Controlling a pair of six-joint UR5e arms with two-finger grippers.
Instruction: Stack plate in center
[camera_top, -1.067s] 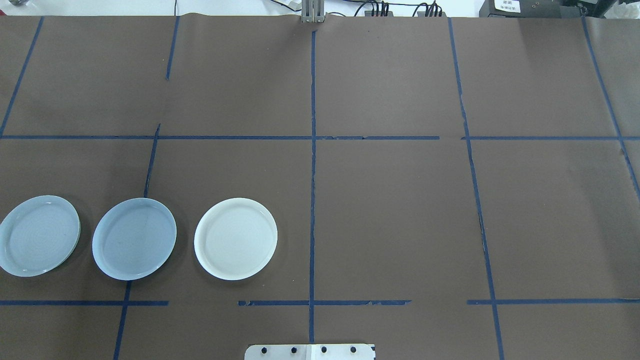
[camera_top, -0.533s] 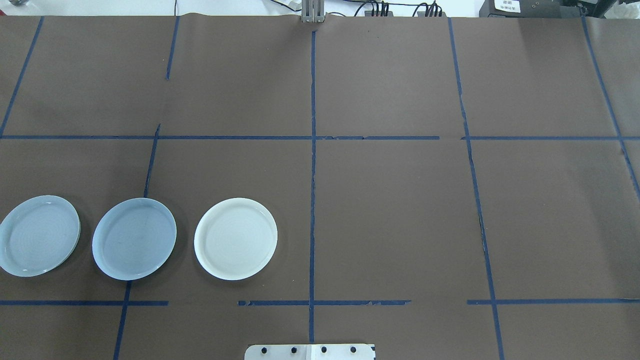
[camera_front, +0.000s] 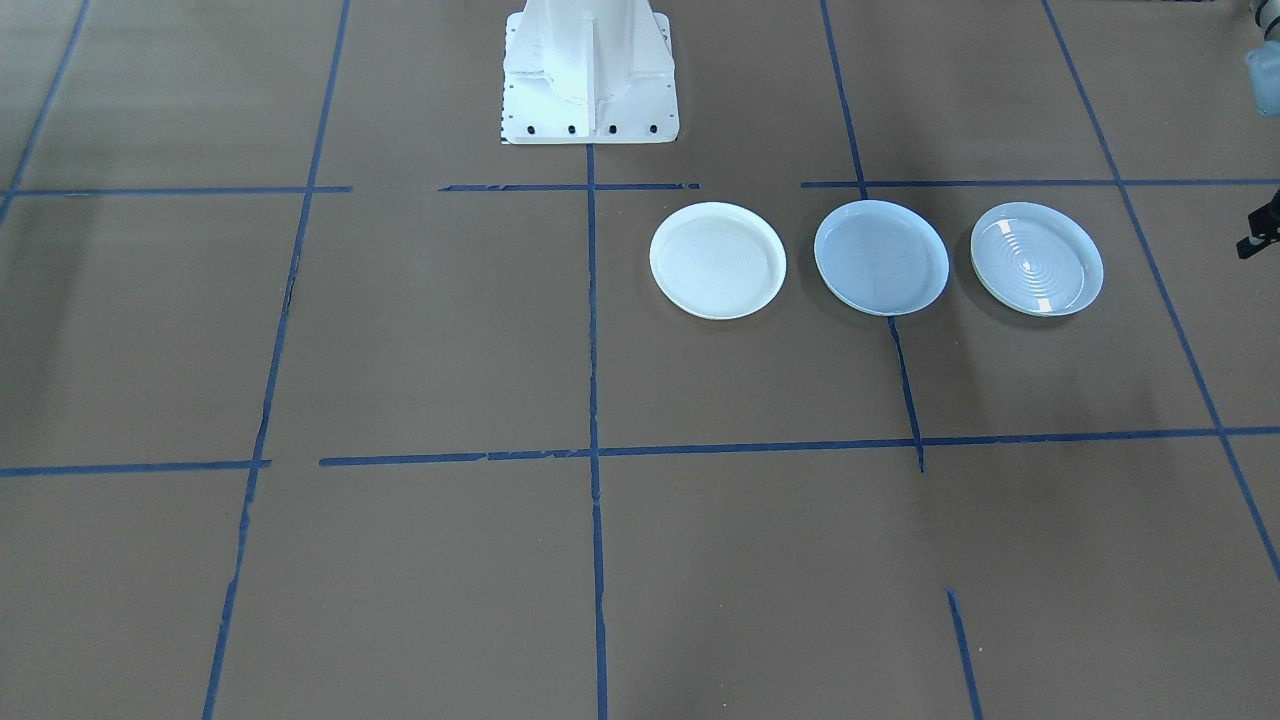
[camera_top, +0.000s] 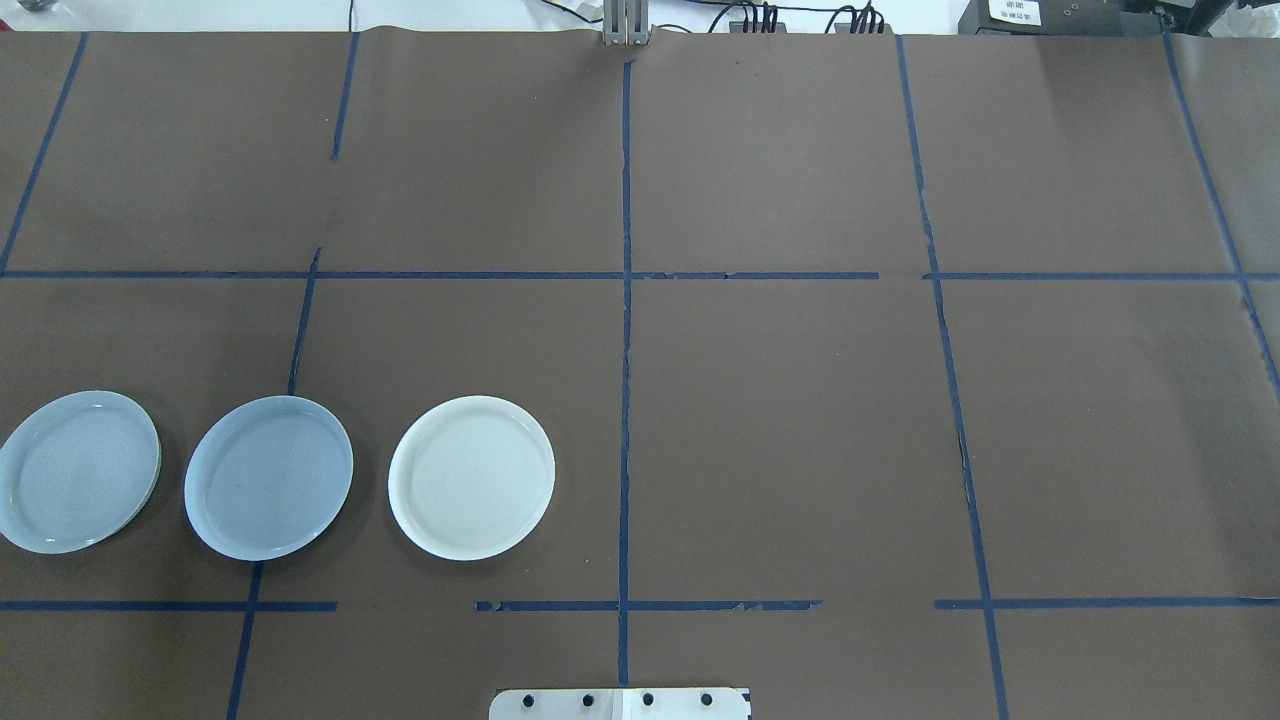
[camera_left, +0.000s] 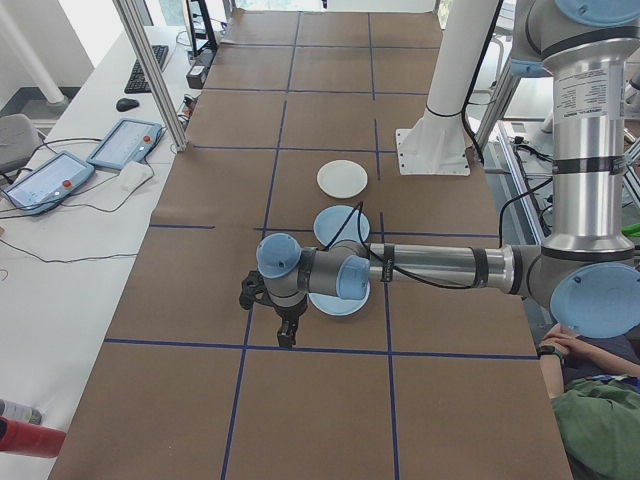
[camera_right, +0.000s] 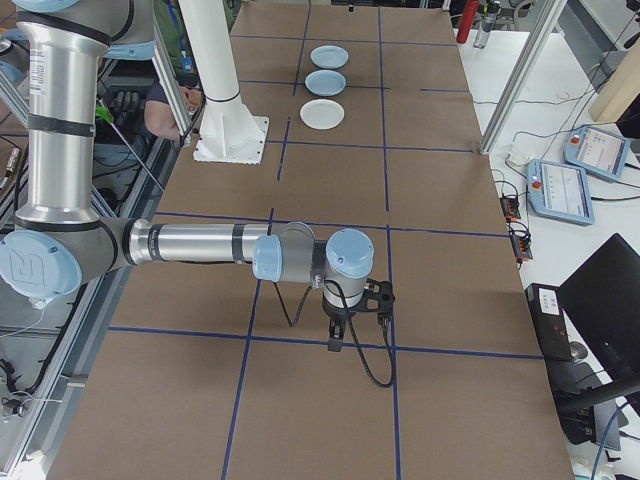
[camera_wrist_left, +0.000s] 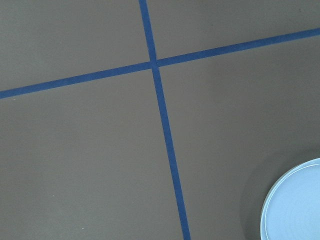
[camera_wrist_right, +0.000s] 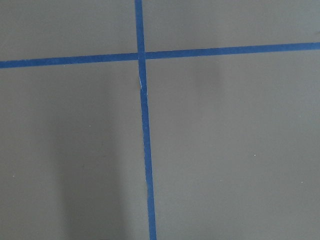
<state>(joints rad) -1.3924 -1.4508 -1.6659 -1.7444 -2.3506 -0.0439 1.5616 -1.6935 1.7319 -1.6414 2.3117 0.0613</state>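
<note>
Pale blue plate sits lower left overhead between two plates; only side views show the left gripper and right gripper, grip state unclear.

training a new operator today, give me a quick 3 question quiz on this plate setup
1. True or false: the three plates are already stacked on one another.
2. Multiple choice: which plate lies in the middle of the row? A) the white plate B) the plain pale blue plate C) the ringed pale blue plate
3. Fill in: in the left wrist view, the edge of a plate shows at the lower ____ corner.

Key
1. False; they lie apart in a row on the brown table cover.
2. B
3. right
</note>
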